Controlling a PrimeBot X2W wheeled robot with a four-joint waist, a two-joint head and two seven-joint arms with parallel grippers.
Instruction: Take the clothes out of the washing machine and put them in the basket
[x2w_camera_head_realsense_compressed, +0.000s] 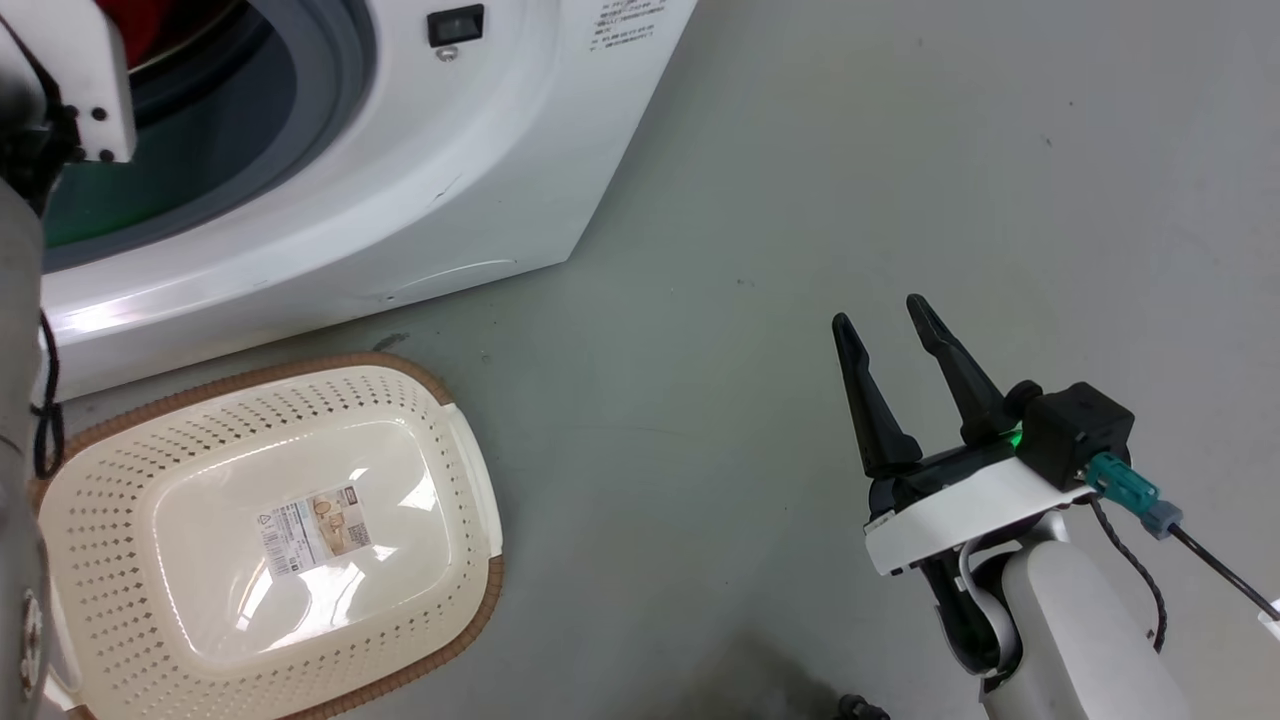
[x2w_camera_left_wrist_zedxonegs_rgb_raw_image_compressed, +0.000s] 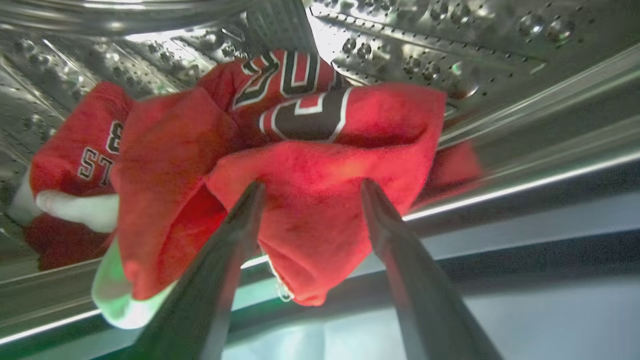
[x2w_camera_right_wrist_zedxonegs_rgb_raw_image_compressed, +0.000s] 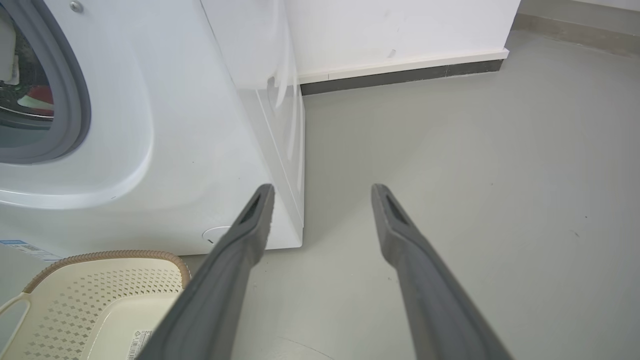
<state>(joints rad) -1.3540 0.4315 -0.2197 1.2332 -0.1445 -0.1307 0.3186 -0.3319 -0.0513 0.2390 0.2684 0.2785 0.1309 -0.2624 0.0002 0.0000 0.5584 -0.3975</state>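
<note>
Left gripper (x2w_camera_left_wrist_zedxonegs_rgb_raw_image_compressed: 312, 189) is inside the drum (x2w_camera_left_wrist_zedxonegs_rgb_raw_image_compressed: 450, 45) of the washing machine (x2w_camera_head_realsense_compressed: 420, 190). Its jaws are wide, one finger either side of a hanging red fold, not closed on anything yet. Clothes (x2w_camera_left_wrist_zedxonegs_rgb_raw_image_compressed: 210, 165) are heaped from centre out to 9 o'clock in the left wrist view. The jersey (x2w_camera_left_wrist_zedxonegs_rgb_raw_image_compressed: 295, 95) with the lettering sits at 12, behind the plain red piece, and some red plus white trim droops over the drum lip at 7. Right gripper (x2w_camera_head_realsense_compressed: 880, 312) is at 4 o'clock in the head view, also spread, nothing in it, over bare floor (x2w_camera_head_realsense_compressed: 800, 150). Basket (x2w_camera_head_realsense_compressed: 110, 500) is at 8 o'clock on the floor, just in front of the machine, nothing in it. Risks as I see them: the tips look shallow on the fold, so closing here may pinch only an edge and the cloth slips on the pull. The two pieces overlap, so pulling one could drag the other over the lip and drop it short of the basket. Trim could also catch on the grey door ring (x2w_camera_head_realsense_compressed: 320, 130) on the way out.
</note>
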